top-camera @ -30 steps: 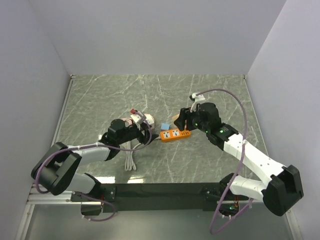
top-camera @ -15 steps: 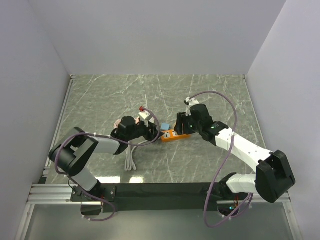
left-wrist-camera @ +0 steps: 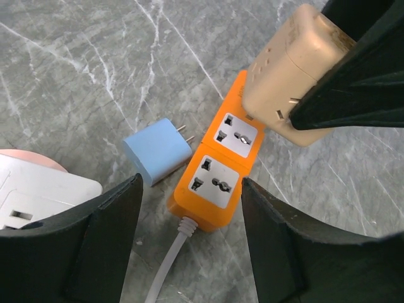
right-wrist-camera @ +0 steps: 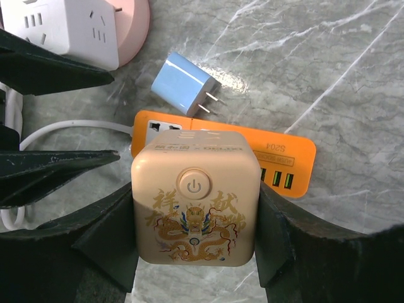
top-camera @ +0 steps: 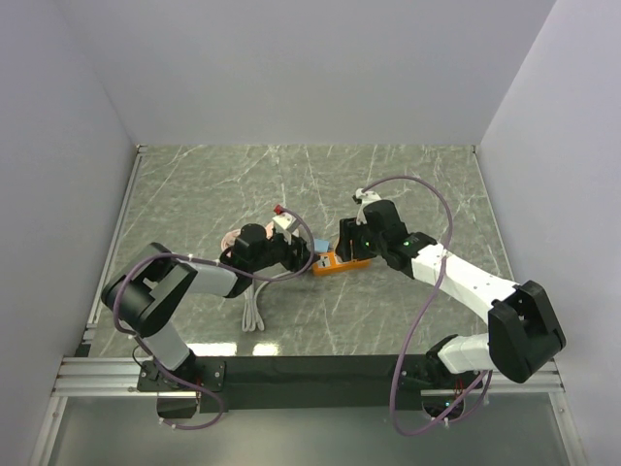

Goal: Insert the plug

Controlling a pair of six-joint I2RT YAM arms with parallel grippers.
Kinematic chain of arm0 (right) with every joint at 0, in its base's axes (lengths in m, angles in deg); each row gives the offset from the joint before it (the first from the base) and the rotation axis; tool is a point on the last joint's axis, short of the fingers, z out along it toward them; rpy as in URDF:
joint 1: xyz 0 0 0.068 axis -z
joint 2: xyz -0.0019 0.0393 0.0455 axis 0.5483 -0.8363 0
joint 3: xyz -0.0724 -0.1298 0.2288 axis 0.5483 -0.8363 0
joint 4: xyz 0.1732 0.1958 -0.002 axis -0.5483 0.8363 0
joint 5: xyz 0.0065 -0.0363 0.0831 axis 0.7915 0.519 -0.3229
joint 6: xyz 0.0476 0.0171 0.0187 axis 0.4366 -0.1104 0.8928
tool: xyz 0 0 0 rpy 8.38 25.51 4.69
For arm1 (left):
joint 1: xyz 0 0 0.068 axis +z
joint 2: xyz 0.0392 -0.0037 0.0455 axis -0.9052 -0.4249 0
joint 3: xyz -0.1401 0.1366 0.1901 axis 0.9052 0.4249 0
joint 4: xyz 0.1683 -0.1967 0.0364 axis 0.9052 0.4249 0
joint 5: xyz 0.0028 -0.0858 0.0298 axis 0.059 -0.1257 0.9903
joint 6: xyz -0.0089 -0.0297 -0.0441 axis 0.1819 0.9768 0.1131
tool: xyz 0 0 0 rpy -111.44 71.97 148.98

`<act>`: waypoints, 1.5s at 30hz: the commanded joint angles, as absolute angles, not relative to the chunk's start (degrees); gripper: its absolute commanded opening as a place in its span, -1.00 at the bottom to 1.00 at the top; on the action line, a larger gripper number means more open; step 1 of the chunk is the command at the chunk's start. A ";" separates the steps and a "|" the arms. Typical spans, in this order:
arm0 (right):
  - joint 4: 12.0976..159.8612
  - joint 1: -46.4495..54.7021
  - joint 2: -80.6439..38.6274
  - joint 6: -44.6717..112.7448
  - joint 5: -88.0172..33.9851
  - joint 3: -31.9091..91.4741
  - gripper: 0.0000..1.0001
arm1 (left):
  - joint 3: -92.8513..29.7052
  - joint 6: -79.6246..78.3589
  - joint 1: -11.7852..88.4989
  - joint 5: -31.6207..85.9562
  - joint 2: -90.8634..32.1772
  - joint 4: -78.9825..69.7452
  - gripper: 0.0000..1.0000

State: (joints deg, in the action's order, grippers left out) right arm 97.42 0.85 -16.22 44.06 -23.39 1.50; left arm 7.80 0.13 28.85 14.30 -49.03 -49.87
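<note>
The plug [right-wrist-camera: 196, 196] is a beige cube with a power button and a gold dragon print. My right gripper [right-wrist-camera: 196, 211] is shut on its two sides. In the left wrist view the plug [left-wrist-camera: 290, 76] hangs just above the far sockets of the orange power strip [left-wrist-camera: 221, 165], its pins facing down. My left gripper [left-wrist-camera: 190, 208] is open and straddles the strip's cord end with a gap on each side. From above, both grippers, left [top-camera: 303, 260] and right [top-camera: 349, 243], meet at the strip [top-camera: 337, 262].
A blue charger plug [left-wrist-camera: 156, 150] lies on its side against the strip's left edge. A white socket cube [right-wrist-camera: 69, 28] sits on a pink disc [right-wrist-camera: 136, 25] beyond it. The strip's white cord [top-camera: 254, 309] loops toward the near edge.
My left gripper has slid right to the strip's cord end and narrowed slightly. My right gripper has lowered the plug over the strip.
</note>
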 commanded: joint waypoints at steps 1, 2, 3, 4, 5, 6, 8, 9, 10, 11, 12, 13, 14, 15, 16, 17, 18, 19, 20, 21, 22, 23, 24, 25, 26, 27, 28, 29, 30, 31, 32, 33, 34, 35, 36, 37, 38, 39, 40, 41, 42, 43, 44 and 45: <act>94.70 0.47 -15.78 43.22 -22.71 4.69 -1.00 | 6.85 1.06 28.82 17.67 -47.81 -49.36 0.40; 94.53 0.47 -15.78 43.13 -22.71 4.86 -1.00 | 7.02 1.15 28.82 19.50 -47.72 -49.45 0.40; 94.44 0.47 -15.69 43.04 -22.80 5.12 -1.00 | 7.72 1.58 28.82 20.30 -47.19 -49.71 0.40; 94.18 0.47 -15.69 42.87 -23.06 5.21 -1.00 | 8.16 1.67 28.82 21.01 -46.67 -50.32 0.40; 94.26 0.47 -15.60 42.69 -23.24 5.47 -1.00 | 8.69 1.50 28.82 22.15 -45.97 -50.76 0.40; 94.09 0.47 -15.51 42.34 -23.33 5.91 -1.00 | 9.74 1.76 28.82 22.77 -44.22 -51.11 0.40; 93.82 0.47 -15.43 41.90 -23.51 6.44 -1.00 | 11.06 1.85 28.30 24.78 -41.58 -52.26 0.41; 93.73 0.56 -15.43 41.73 -23.59 6.97 -1.00 | 12.20 1.59 27.95 25.66 -38.87 -52.52 0.42; 93.39 0.47 -15.34 41.46 -23.59 7.14 -1.00 | 12.73 1.41 27.25 26.46 -37.53 -52.79 0.43; 93.21 0.47 -15.42 41.29 -23.59 7.32 -1.00 | 13.26 1.41 26.89 27.42 -36.22 -53.05 0.44; 92.95 0.64 -15.43 41.11 -23.68 7.76 -1.00 | 14.22 1.67 26.54 30.30 -33.94 -52.88 0.45; 92.77 0.73 -15.51 40.93 -23.77 8.02 -1.00 | 14.75 1.76 26.10 31.64 -32.70 -52.70 0.45; 92.51 0.73 -15.77 40.67 -23.86 8.20 -1.00 | 15.10 1.94 26.01 33.39 -31.73 -52.61 0.47; 92.33 0.65 -15.86 40.58 -23.86 8.55 -1.00 | 15.02 3.16 25.92 37.50 -30.42 -50.09 0.50; 91.98 0.91 -15.95 40.49 -23.94 8.64 -1.00 | 14.32 3.78 25.92 40.32 -30.31 -48.15 0.51; 91.89 0.82 -15.95 40.32 -24.21 8.64 -1.00 | 12.66 4.13 25.92 42.96 -30.40 -45.78 0.54; 91.19 0.91 -15.95 40.23 -24.64 8.64 -1.00 | 12.04 5.79 25.92 45.16 -31.10 -42.97 0.56; 90.92 1.00 -15.95 40.06 -25.00 8.64 -1.00 | 11.68 7.11 25.92 49.10 -31.45 -41.99 0.58; 90.66 1.00 -15.78 39.97 -25.26 8.55 -1.00 | 10.72 7.99 25.92 50.18 -31.98 -41.37 0.62; 90.31 1.00 -15.78 39.88 -25.52 8.47 -1.00 | 10.02 10.26 25.92 51.24 -32.94 -39.45 0.66; 90.22 1.17 -15.69 39.79 -25.61 8.46 -1.00 | 9.31 11.77 25.83 54.21 -33.56 -38.30 0.69; 90.04 1.17 -15.43 39.53 -25.70 8.46 -1.00 | 8.09 12.83 25.75 55.46 -34.17 -37.59 0.71; 89.61 1.43 -15.34 39.44 -25.88 8.38 -1.00 | 7.64 13.71 25.57 56.25 -35.31 -37.24 0.72; 89.25 1.61 -14.99 39.26 -26.66 8.20 -1.00 | 7.29 14.24 25.57 57.04 -35.76 -36.88 0.74; 88.99 1.79 -14.55 39.18 -27.19 8.11 -1.00 | 6.76 14.50 25.57 57.05 -36.20 -37.14 0.76; 88.12 2.14 -14.29 39.09 -27.63 7.77 -1.00 | 6.67 14.94 25.57 56.79 -36.81 -37.58 0.78; 87.59 2.23 -14.11 39.09 -28.51 7.59 -1.00 | 6.58 15.29 25.57 56.53 -37.17 -38.89 0.79; 87.23 2.40 -13.85 38.91 -28.86 7.41 -1.00 | 6.15 15.73 25.57 55.74 -37.52 -39.34 0.82; 86.71 2.58 -13.84 38.91 -29.22 7.15 -1.00 | 5.62 16.35 25.57 55.38 -38.57 -39.43 0.84; 86.35 2.84 -13.93 38.82 -30.09 7.06 -1.00 | 4.92 16.44 25.57 55.03 -39.36 -39.17 0.85; 86.18 3.02 -14.02 38.74 -30.53 6.88 -1.00 | 3.17 16.70 25.57 55.12 -41.19 -38.03 0.86; 85.74 3.11 -14.11 38.74 -30.97 6.80 -1.00 | 2.11 16.88 25.66 55.29 -42.17 -37.24 0.86; 85.56 3.19 -14.11 38.65 -31.41 6.62 -1.00 | 1.40 16.97 25.66 55.47 -43.05 -36.45 0.86; 85.47 3.37 -14.02 38.65 -31.85 6.27 -1.00 | 0.09 17.23 25.66 55.73 -44.62 -35.31 0.86; 85.56 3.46 -13.93 38.65 -32.20 6.01 -1.00 | -0.36 17.23 25.66 56.25 -45.34 -34.69 0.86; 85.47 3.81 -13.67 38.65 -32.47 5.83 -1.00 | -0.97 17.14 25.48 56.78 -45.95 -33.90 0.86; 85.47 3.98 -13.49 38.73 -32.99 5.39 -1.00 | -2.28 16.88 25.39 57.48 -46.83 -32.59 0.86; 83.82 3.99 -13.32 38.82 -33.35 5.21 -1.00 | -2.73 16.71 25.31 59.49 -47.27 -30.75 0.86; 83.54 4.25 -12.97 38.82 -33.52 5.04 -1.00 | -3.08 16.53 25.13 60.29 -47.62 -29.77 0.85; 83.28 4.16 -12.70 38.82 -33.79 4.69 -1.00 | -3.69 16.27 25.13 61.09 -48.06 -29.15 0.86; 82.75 4.34 -12.53 38.82 -34.31 4.42 -1.00 | -3.87 16.09 25.04 61.79 -48.24 -27.93 0.86; 82.57 4.25 -12.53 38.91 -34.49 4.25 -1.00 | -4.14 16.00 25.04 62.75 -48.42 -27.48 0.85; 82.40 4.34 -12.35 38.91 -34.58 3.99 -1.00 | -4.75 15.65 24.95 63.28 -49.12 -27.13 0.84; 82.22 4.42 -12.26 38.91 -34.75 3.98 -1.00 | -5.10 15.39 24.95 63.55 -49.56 -26.25 0.83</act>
State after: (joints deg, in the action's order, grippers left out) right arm 87.43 3.91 -14.95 39.49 -33.00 4.02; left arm -2.78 16.04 25.07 59.50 -48.33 -30.11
